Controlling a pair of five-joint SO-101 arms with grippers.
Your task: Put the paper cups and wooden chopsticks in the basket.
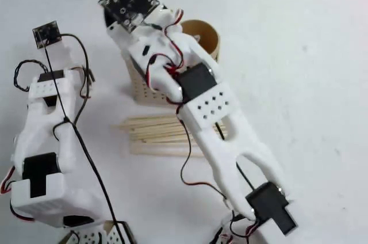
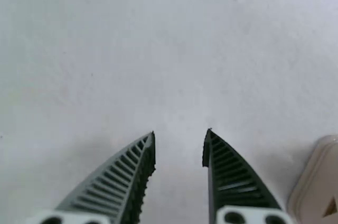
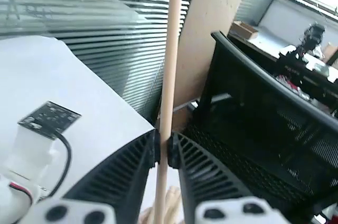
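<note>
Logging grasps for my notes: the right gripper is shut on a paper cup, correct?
Not quite. The right gripper is shut, but on a wooden chopstick, which stands up between its fingers in the right wrist view.

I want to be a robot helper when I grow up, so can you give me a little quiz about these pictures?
1. True or false: the left gripper is shut.
2. Where does the pile of loose chopsticks lie? A) on the table B) on the floor C) on a plate
3. Fill in the gap: the right gripper is shut on one wooden ____.

Key:
1. False: it is open, with nothing in it.
2. A
3. chopstick
</note>
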